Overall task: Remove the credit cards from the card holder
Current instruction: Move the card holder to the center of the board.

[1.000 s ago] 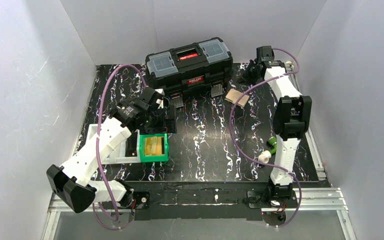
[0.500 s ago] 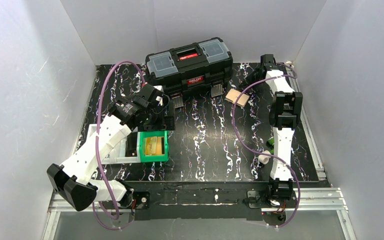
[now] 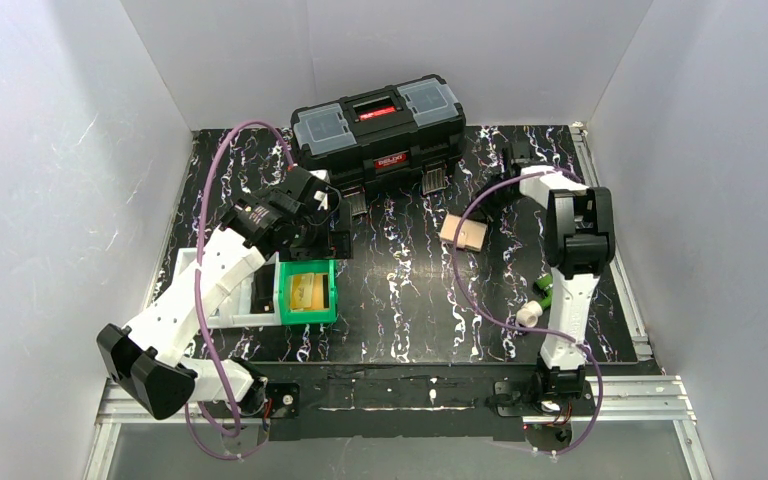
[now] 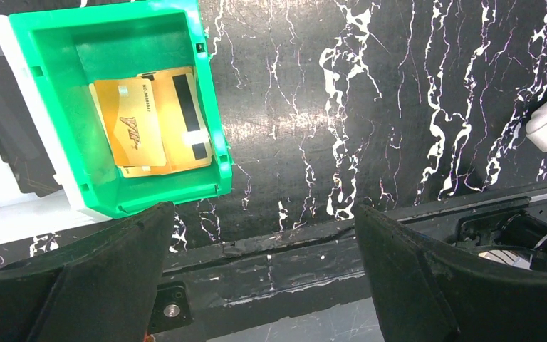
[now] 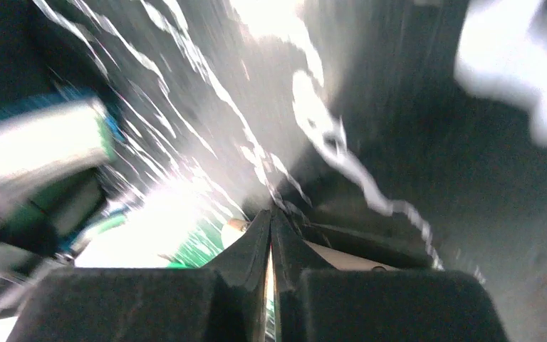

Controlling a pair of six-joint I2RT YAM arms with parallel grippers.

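Hovering with jaws spread wide and empty, the left gripper (image 4: 262, 210) has the green bin (image 4: 157, 194) of gold cards (image 4: 132, 132) just beyond its left finger. The right gripper (image 5: 271, 221) is pinched nearly closed, any catch blurred; the card holder (image 3: 463, 233) lies close on its left.
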